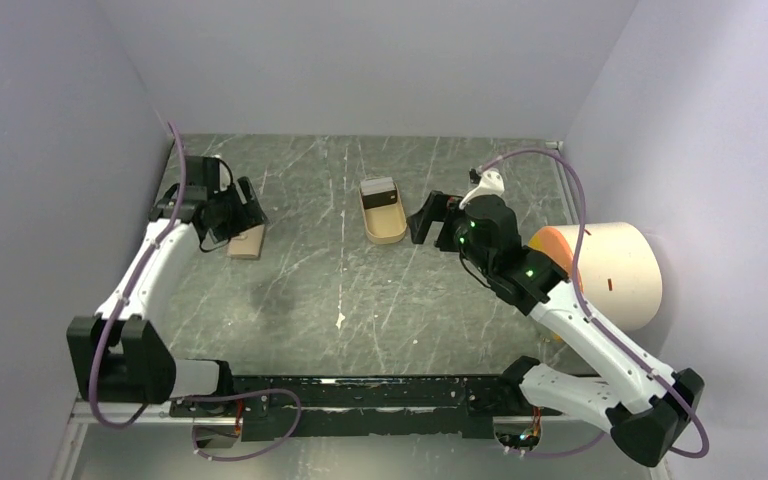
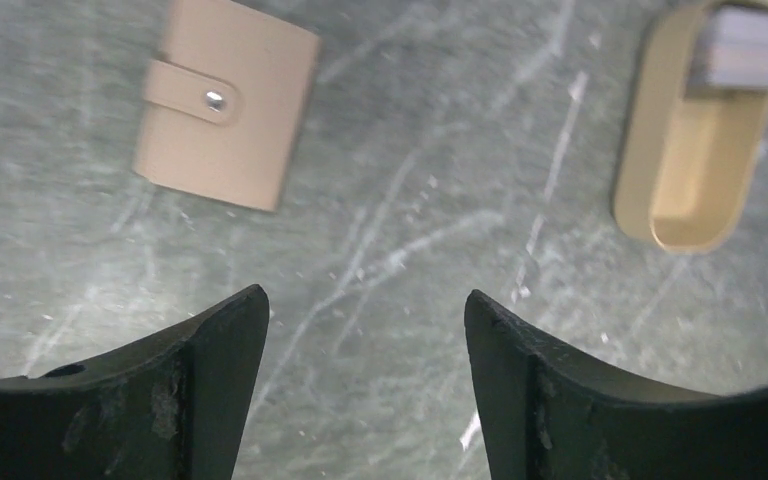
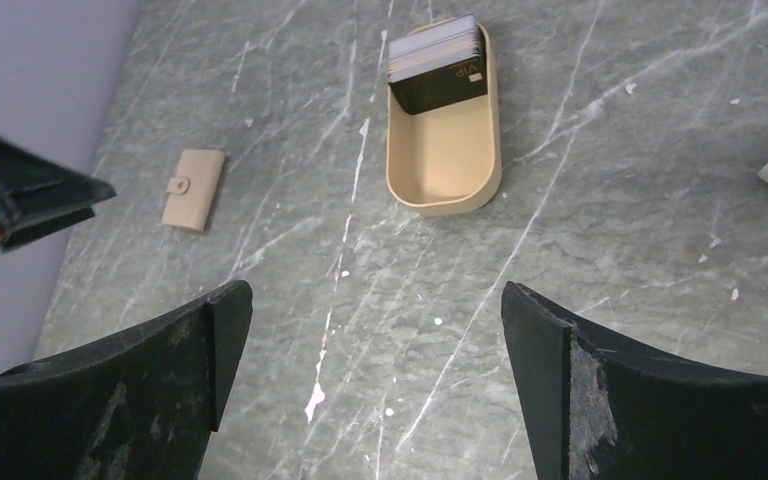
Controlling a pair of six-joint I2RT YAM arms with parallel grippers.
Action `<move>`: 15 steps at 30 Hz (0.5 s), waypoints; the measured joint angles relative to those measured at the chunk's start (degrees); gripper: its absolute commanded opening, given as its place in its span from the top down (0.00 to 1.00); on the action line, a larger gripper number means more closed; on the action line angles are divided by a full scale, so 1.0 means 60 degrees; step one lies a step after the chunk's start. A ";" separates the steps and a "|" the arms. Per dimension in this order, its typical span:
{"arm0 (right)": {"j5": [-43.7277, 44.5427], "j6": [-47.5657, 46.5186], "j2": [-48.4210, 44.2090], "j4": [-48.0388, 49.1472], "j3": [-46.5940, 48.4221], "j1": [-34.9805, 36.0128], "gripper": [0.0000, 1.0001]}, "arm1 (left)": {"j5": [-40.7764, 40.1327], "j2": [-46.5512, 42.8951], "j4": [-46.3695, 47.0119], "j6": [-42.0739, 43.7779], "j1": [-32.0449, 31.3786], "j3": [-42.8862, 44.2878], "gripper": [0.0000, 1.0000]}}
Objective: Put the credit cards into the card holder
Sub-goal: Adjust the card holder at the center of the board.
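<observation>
Near the left wall (image 1: 50,200), the holder (image 2: 225,103) lies shut on the desk (image 1: 340,290), snap tab up, just ahead and to the left of my left tool (image 2: 365,310); this arm is the nearer one. The cards (image 3: 437,65) sit stacked at the far end of the tray (image 3: 445,205), straight ahead of my right tool (image 3: 375,300). Both tools are released and empty. The right wrist and top views show the black top card; the left one blurs it.

The small tan-brown folding card holder (image 2: 228,105) lies closed and flat at the upper left of the grey-green marbled stone table (image 2: 410,200), its tab fastened with a silver metal snap (image 2: 214,99); well apart, at the upper right, stands an oblong tan tray (image 2: 640,150). A blurred stack of pale grey credit cards (image 2: 745,50) sits in the tray's far end; the left gripper (image 2: 365,300) hangs above the table with its black fingers (image 2: 220,370) spread wide, only stone showing between them.
</observation>
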 measured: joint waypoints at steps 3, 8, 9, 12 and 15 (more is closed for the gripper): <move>-0.0222 0.0000 -0.0364 0.0175 -0.0342 0.0000 0.01 | -0.0397 0.0871 -0.0084 -0.0047 0.0426 0.0503 0.30; -0.0386 0.0000 -0.0630 0.0299 -0.0521 0.0000 0.01 | -0.0685 0.2259 -0.0018 -0.0051 0.1005 0.1188 0.31; -0.0404 0.0000 -0.0696 0.0306 -0.0535 -0.0004 0.01 | -0.0710 0.2637 -0.0033 -0.0044 0.1118 0.1381 0.30; -0.0481 0.0007 -0.1045 0.0386 -0.0648 0.0000 0.01 | -0.0725 0.3636 -0.0018 0.0004 0.1381 0.1869 0.23; -0.0634 0.0022 -0.1497 0.0586 -0.0940 -0.0004 0.01 | -0.0645 0.4466 -0.0015 0.0222 0.1486 0.2240 0.18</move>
